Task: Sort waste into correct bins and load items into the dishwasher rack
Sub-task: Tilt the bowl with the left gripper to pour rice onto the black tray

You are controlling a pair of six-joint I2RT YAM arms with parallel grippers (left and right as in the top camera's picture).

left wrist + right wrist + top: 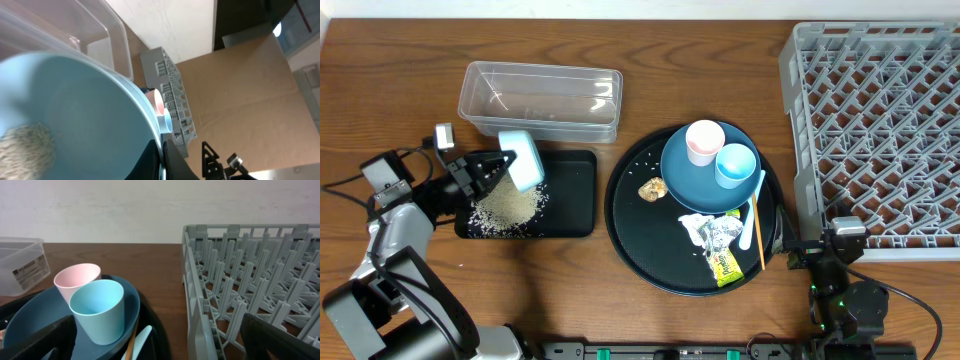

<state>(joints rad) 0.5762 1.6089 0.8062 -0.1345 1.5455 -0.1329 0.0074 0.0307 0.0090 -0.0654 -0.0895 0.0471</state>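
The left gripper (492,172) is clamped on the light blue bowl (523,160), tipped over the shallow black tray (570,205) so its rice (505,207) slides out there. The right gripper (825,242) sits wide open, holding nothing, beside the dishwasher rack (880,100).

The dishwasher rack (880,120) is cropped at right.
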